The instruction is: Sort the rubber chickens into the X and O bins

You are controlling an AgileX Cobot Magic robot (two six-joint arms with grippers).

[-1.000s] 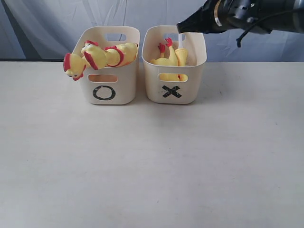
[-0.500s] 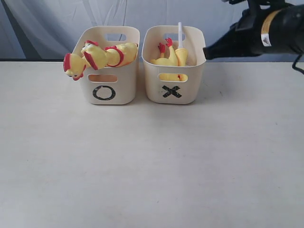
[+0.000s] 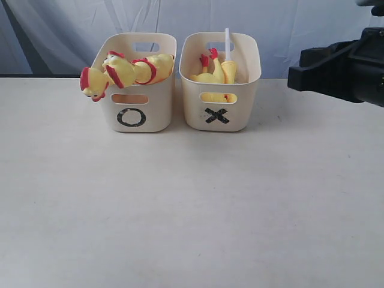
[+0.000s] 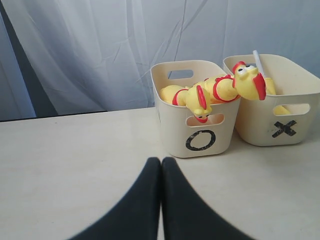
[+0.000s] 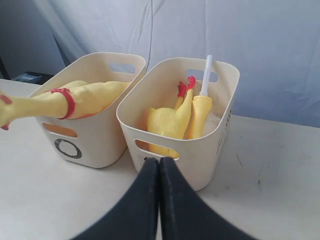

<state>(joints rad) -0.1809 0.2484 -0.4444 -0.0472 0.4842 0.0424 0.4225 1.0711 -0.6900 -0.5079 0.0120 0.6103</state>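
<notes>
Two long rubber chickens point(image 3: 123, 71) lie across the O bin point(image 3: 150, 123), one head hanging over its rim. The X bin point(image 3: 240, 117) holds a headless body point(image 3: 207, 77) and a neck piece point(image 3: 228, 69) whose white stick points up. My right arm point(image 3: 339, 72) hangs right of the X bin, apart from it. The right gripper point(image 5: 159, 161) is shut and empty, facing the X bin point(image 5: 215, 150) with the body point(image 5: 167, 122) and stick piece point(image 5: 198, 112) inside. The left gripper point(image 4: 161, 160) is shut and empty above the table, short of the O bin point(image 4: 172, 135) with its chickens point(image 4: 220, 90).
The two bins stand side by side at the back of the pale table point(image 3: 192, 204). A grey-white curtain point(image 3: 60, 30) hangs behind them. The left arm is outside the exterior view.
My right arm has drawn back to the right from above the X bin, and its gripper has closed empty. The stick piece stays standing in the X bin. The left gripper is still.
</notes>
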